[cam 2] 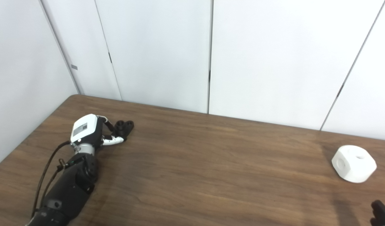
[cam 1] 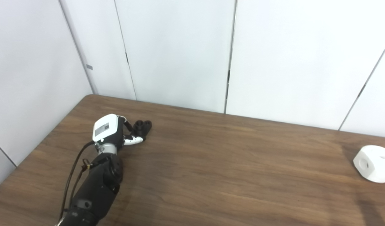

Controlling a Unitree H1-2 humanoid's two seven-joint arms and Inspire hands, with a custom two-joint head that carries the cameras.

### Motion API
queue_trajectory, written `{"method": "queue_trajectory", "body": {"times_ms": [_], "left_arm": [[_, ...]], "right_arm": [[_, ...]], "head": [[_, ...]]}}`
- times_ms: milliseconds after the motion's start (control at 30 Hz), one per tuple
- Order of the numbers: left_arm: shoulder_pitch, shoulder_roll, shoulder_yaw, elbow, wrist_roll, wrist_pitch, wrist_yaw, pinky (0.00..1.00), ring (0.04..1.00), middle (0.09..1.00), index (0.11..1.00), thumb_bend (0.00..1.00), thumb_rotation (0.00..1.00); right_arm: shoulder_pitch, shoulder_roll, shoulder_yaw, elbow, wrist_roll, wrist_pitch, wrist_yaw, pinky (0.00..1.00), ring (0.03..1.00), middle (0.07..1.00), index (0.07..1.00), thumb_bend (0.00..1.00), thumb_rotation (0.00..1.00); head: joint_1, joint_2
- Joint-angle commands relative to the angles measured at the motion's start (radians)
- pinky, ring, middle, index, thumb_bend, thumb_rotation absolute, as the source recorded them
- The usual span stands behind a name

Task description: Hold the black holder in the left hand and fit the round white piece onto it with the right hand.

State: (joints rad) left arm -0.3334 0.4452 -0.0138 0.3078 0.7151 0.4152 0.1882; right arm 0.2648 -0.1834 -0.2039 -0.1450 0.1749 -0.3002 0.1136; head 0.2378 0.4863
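Note:
The black holder lies on the table toward the far left, a small dark piece with round sockets on top. My left hand is right beside it; its fingers reach over the far side and its white-tipped thumb is at the near side, and it is closing on the holder. The round white piece, faceted with holes in its faces, rests alone on the table at the far right. Only a dark fingertip of my right hand shows, at the bottom right corner of the right eye view, well short of the white piece.
The brown wooden table spans the view, its left edge running diagonally past my left arm. White wall panels stand just behind the far edge. A black cable runs along my left forearm.

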Motion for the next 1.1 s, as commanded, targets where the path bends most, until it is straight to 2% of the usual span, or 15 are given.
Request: {"method": "queue_trajectory", "body": {"times_ms": [0,100,200,367,600,767,933,1067], "left_arm": [[-0.026,0.025,0.015,-0.023,-0.004,-0.012,0.034,0.89,0.883,0.783,0.486,0.52,0.05],[-0.023,0.023,0.015,-0.029,-0.012,-0.011,0.04,0.89,0.878,0.778,0.486,0.52,0.05],[-0.015,0.027,0.009,-0.038,-0.027,-0.037,0.031,0.88,0.873,0.774,0.486,0.52,0.05],[0.004,0.016,-0.005,-0.118,-0.044,-0.016,-0.009,0.87,0.886,0.783,0.487,0.52,0.05],[0.031,-0.001,-0.038,-0.202,-0.044,-0.024,-0.047,0.87,0.885,0.778,0.486,0.52,0.05],[0.066,-0.015,-0.066,-0.295,-0.054,-0.006,-0.128,0.86,0.896,0.795,0.487,0.52,0.05],[0.101,-0.028,-0.094,-0.395,-0.044,0.038,-0.222,0.84,0.902,0.805,0.488,0.52,0.05],[0.137,-0.039,-0.117,-0.479,-0.068,0.038,-0.296,0.83,0.902,0.804,0.488,0.52,0.05]], "right_arm": [[0.024,0.032,0.018,0.047,0.009,0.015,-0.007,1.0,0.989,0.95,0.927,0.31,0.34],[0.025,0.031,0.019,0.045,0.007,0.017,-0.007,1.0,0.996,0.954,0.931,0.31,0.34],[0.026,0.031,0.019,0.043,0.013,0.02,-0.005,1.0,1.0,0.961,0.933,0.3,0.33],[0.023,0.032,0.018,0.042,0.006,0.031,-0.009,1.0,0.993,0.953,0.928,0.31,0.34],[0.022,0.039,0.018,0.036,-0.01,0.038,-0.018,1.0,0.981,0.943,0.923,0.35,0.38],[0.021,0.041,0.02,0.034,-0.009,0.036,-0.018,1.0,0.976,0.941,0.916,0.35,0.37],[0.022,0.044,0.024,0.027,-0.014,0.045,-0.023,1.0,0.984,0.948,0.917,0.36,0.38],[0.015,0.05,0.027,0.018,-0.029,0.055,-0.031,0.98,0.968,0.941,0.913,0.36,0.38]], "head": [[0.001,0.001],[0.0,0.002],[0.0,0.002],[-0.01,0.007],[-0.023,0.013],[-0.027,0.019],[-0.035,0.03],[-0.045,0.042]]}}
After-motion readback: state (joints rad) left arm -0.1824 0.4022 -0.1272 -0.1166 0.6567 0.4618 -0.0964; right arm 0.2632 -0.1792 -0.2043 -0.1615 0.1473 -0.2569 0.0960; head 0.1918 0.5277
